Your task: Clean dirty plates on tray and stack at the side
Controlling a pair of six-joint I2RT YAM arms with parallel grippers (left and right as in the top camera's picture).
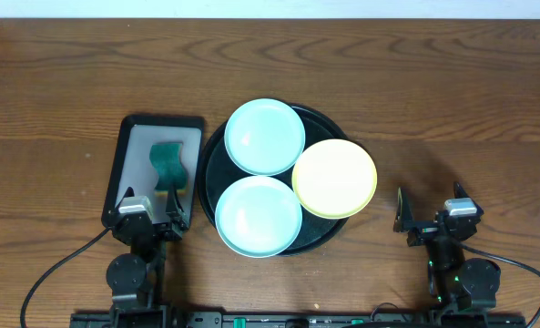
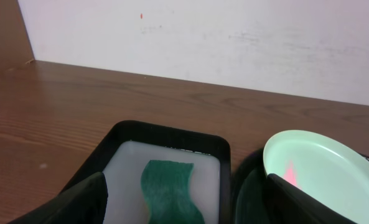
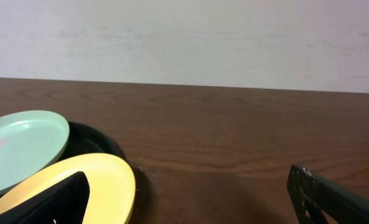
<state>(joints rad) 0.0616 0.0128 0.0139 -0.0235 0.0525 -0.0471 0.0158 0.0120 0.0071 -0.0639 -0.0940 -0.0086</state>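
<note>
Nearest us, the left gripper (image 2: 178,186) has its jaws spread wide over the near end of a small rectangular black tray (image 1: 128,137) holding a wavy green sponge (image 1: 167,164). The right gripper (image 3: 187,186) is likewise wide apart above the bare brown wooden desk (image 1: 433,91). Between them sits the large round black tray (image 1: 329,123). On it we note a pale mint-green plastic plate (image 1: 259,215), then a pale yellow plate (image 1: 334,178) overhanging the right rim, and farthest a second mint-green plate (image 1: 265,137).

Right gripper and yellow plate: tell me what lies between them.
Nothing: the overhead view shows only bare wooden table between the right gripper and the yellow plate.
</note>
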